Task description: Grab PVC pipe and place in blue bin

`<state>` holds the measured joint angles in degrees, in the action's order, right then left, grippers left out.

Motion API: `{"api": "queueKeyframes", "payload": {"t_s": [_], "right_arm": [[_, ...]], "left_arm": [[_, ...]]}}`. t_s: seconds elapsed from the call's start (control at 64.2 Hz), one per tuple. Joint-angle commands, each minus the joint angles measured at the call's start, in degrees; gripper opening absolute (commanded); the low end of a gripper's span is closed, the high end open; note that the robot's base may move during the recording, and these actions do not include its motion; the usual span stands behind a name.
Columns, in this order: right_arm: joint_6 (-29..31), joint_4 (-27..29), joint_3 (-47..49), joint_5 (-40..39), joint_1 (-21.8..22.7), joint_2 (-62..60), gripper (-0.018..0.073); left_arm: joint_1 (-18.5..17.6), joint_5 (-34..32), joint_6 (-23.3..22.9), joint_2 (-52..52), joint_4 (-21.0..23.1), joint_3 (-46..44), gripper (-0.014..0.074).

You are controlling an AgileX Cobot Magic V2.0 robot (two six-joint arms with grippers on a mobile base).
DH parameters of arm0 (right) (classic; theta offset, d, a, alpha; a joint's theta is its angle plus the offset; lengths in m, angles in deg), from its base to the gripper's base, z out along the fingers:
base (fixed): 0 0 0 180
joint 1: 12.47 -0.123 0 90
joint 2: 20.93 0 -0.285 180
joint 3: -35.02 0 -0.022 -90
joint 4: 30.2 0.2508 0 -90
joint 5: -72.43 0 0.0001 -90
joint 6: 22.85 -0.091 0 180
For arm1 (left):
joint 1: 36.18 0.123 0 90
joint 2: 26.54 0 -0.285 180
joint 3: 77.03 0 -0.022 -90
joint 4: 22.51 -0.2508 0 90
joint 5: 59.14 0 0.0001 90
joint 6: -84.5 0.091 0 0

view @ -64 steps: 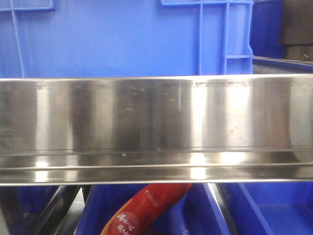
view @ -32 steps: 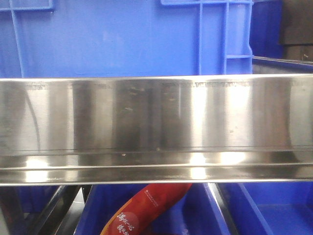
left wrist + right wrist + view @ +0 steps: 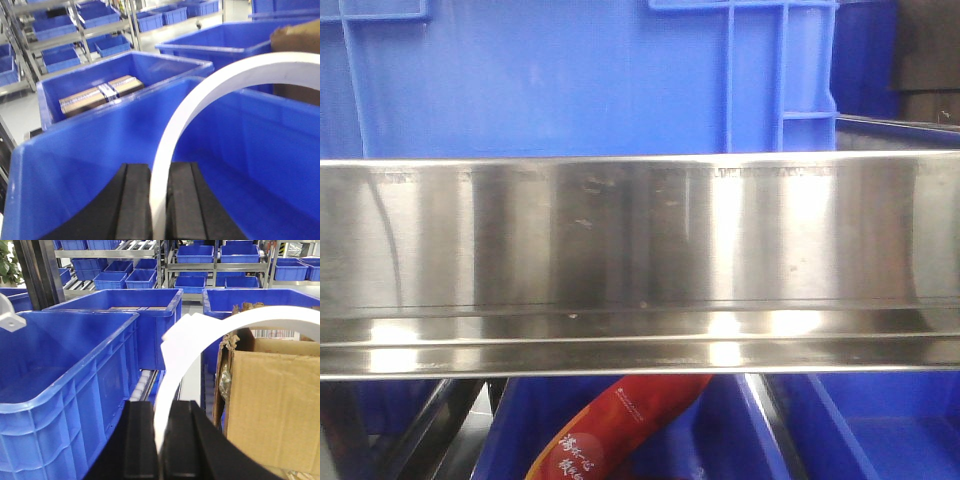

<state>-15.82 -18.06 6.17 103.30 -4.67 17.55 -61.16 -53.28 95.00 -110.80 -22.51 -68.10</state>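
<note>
Left claw (image 3: pixel 159 172): black pads drawn in almost together, pinching a white curved PVC pipe (image 3: pixel 200 95).
Left pipe: it arcs up and to the right from the pads, over the open inside of a large blue plastic bin (image 3: pixel 90 150).
Right claw (image 3: pixel 161 412): pads likewise nearly closed, clamped on a second white curved pipe (image 3: pixel 190 340).
Right pipe: outside the bin, in the gap between its near corner and a brown cardboard box (image 3: pixel 270 400).
Edges: bin rim to the left of the right claw, torn box edge close on its right.
Open room: bare blue floor and walls around the left pipe.
Front view: a brushed steel rail (image 3: pixel 640 260) spans the frame, with a red printed packet (image 3: pixel 610 430) below it.
</note>
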Motion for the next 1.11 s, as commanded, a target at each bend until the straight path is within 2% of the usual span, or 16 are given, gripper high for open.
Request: {"api": "queueKeyframes", "payload": {"t_s": [0.0,0.094,0.187,0.265,0.436,0.67,0.764,0.935,1.091], "right_arm": [[0.12,0.04,-0.01,-1.22,-0.04,0.03,-0.0167],[0.12,0.04,-0.01,-1.22,-0.04,0.03,-0.0167],[0.12,0.04,-0.01,-1.22,-0.04,0.03,-0.0167],[0.12,0.04,-0.01,-1.22,-0.04,0.03,-0.0167],[0.12,0.04,-0.01,-1.08,-0.04,0.03,-0.0167],[0.12,0.04,0.10,-1.08,-0.04,0.03,-0.0167],[0.43,1.91,0.20,-1.08,-0.04,0.03,-0.0167],[11.68,11.10,0.20,-2.73,-1.68,0.03,-0.0167],[14.10,13.92,0.20,-4.42,-3.87,0.03,-0.0167]], "left_arm": [[-0.39,-1.25,-0.03,0.19,-0.41,-0.64,0.0050],[-0.39,-0.84,-0.03,0.19,-0.41,-0.64,0.0204],[-0.39,0.39,-0.03,0.19,0.00,-0.64,0.0270],[-0.39,2.22,-0.13,0.48,0.00,-0.64,0.0226],[-0.39,8.69,-0.13,2.78,1.24,-0.64,-0.0106],[-2.09,12.40,-0.13,8.20,1.14,-0.64,-0.0111],[-3.21,13.45,-0.13,10.85,1.26,-0.64,-0.0111],[-5.16,15.98,-0.54,16.15,1.37,-0.64,-0.0111],[-5.71,18.79,-0.65,21.00,5.04,0.03,-0.0111]]}}
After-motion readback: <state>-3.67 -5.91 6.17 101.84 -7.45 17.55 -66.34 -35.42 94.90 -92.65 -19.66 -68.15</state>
